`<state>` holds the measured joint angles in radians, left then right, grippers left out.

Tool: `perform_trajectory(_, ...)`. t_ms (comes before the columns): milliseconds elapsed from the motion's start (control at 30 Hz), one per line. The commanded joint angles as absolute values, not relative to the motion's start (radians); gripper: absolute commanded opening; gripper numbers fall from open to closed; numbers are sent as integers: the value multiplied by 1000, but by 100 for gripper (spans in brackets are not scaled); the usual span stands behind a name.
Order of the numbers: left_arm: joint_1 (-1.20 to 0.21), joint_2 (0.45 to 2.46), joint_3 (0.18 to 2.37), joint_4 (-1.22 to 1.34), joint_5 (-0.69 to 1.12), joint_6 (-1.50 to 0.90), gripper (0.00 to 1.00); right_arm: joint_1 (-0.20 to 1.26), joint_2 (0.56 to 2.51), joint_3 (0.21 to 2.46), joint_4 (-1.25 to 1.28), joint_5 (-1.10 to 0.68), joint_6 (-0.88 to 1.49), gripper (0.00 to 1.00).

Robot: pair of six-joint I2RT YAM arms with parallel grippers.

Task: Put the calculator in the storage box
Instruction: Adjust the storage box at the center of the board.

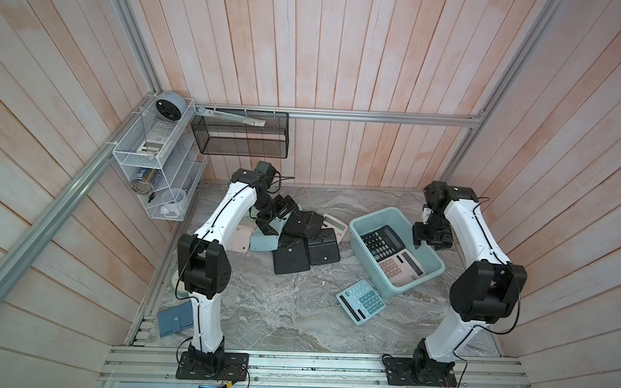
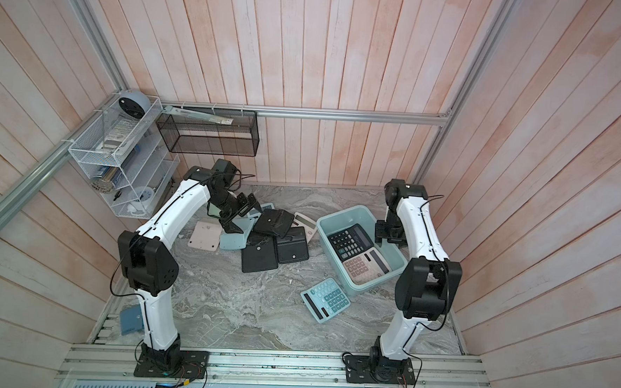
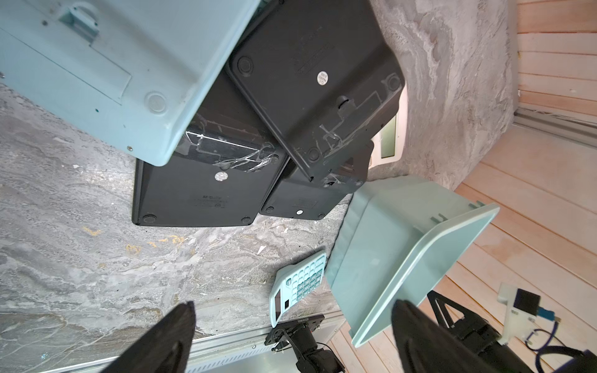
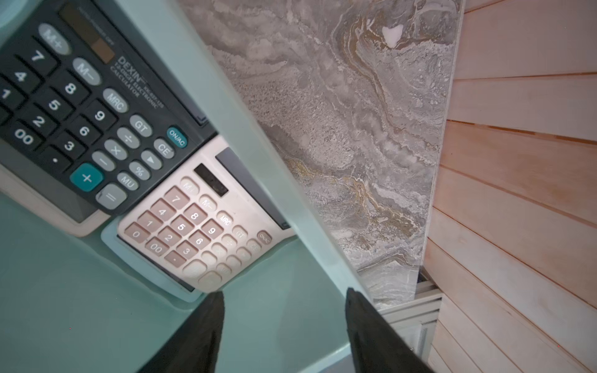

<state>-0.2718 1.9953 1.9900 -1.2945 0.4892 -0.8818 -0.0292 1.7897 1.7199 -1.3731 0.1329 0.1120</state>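
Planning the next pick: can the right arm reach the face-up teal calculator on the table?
Probably yes. The teal calculator lies uncovered by the near corner of the storage box, and the right gripper is open and empty above that box.

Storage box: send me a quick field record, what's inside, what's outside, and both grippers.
storage box: upright on the table
inside: black calculator and pink calculator, both face up, on top of at least a teal one and a pale one
outside: teal calculator face up beside the box; pile of calculators, mostly face down
left gripper: open, empty, above the pile
right gripper: open, empty, above the box interior
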Motion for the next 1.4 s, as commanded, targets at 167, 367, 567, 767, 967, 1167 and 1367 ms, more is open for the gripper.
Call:
perform_trajectory(167, -289, 1986, 1982, -1300, 491, -857, 100, -142, 1755, 1622, -1190, -127, 119, 67)
perform_trajectory(367, -295, 1984, 1987, -1303, 487, -852, 100, -144, 1850, 1664, -1152, -155, 118, 66)
perform_trajectory(567, -295, 1957, 1953, -1302, 471, -847, 100, -144, 1919, 1718, -1126, -159, 147, 58)
perform_trajectory(767, -295, 1928, 1922, -1286, 458, -850, 100, -135, 1899, 1675, -1103, -194, 216, 33)
perform_trajectory(967, -295, 1906, 1913, -1313, 424, -817, 100, -108, 1781, 1516, -1045, -207, 266, 32)
perform_trajectory(1167, -322, 1854, 1846, -1301, 398, -795, 100, -103, 1721, 1499, -1082, -190, 246, 37)
perform_trajectory(1367, -366, 1750, 1678, -1206, 403, -847, 100, -104, 1599, 1483, -1100, -198, 256, 47)
